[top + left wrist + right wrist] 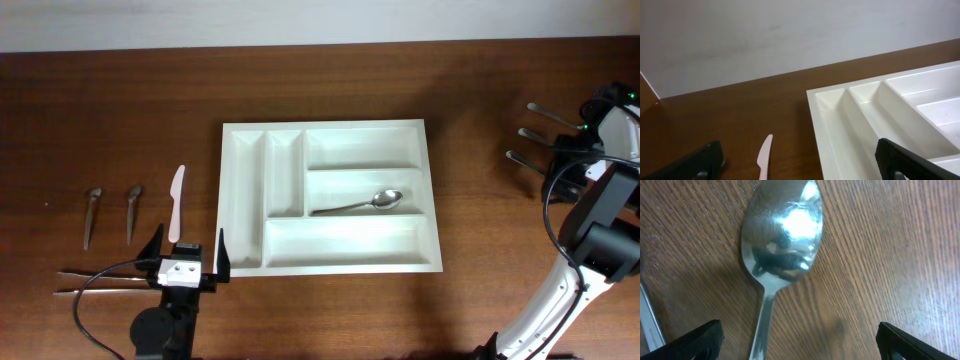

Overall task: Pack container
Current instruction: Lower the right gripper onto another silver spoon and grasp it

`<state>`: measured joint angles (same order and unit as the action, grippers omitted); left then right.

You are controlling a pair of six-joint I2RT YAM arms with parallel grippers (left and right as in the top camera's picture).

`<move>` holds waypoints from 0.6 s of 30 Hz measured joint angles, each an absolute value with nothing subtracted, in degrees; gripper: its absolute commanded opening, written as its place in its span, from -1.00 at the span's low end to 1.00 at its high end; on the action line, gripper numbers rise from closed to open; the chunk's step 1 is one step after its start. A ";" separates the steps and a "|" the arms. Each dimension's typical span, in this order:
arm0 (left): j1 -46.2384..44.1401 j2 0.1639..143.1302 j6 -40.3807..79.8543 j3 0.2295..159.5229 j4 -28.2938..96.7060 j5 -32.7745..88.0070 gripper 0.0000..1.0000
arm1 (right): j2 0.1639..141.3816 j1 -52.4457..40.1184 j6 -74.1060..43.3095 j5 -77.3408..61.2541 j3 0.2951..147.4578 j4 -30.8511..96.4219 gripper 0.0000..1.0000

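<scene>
The container (330, 195) lies in the middle of the counter (480, 80), with two narrow slots on its left side and three long slots on its right. A packed spoon (362, 204) lies already in the middle long slot; the other slots look empty.

The right fingers (690, 342) are spread wide and hold nothing. They hang low over a loose spoon (782, 235) at the far right of the counter, one finger on each side of its handle, not touching it. In the overhead view three handles (530, 133) stick out from under this arm, and I cannot tell which one belongs to this spoon.

The left fingers (690, 162) are also spread wide and empty. They wait near the lower left corner of the container, with a white knife (764, 155) on the counter just beside them. Two small metal pieces (91, 215) lie further left.

I judge that the step in hand is the pick of the next spoon with the right arm. The next move calls for going down until the fingers come around the thin handle just under the bowl, then closing firmly, because the handle lies flat on the wood and gives little to grip. After this the spoon must be lifted and carried left to the container, probably to the slot with the packed spoon.
</scene>
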<state>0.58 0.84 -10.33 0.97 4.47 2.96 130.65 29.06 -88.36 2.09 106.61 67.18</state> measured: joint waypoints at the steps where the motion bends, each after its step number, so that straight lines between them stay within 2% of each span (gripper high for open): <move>1: 0.58 0.84 -10.33 0.95 4.47 2.96 0.99 | 130.67 29.06 -88.36 2.15 106.61 67.13 0.97; 18: 0.58 0.84 -10.33 0.95 4.47 2.96 0.99 | 131.66 28.88 -88.47 3.20 106.28 66.30 0.97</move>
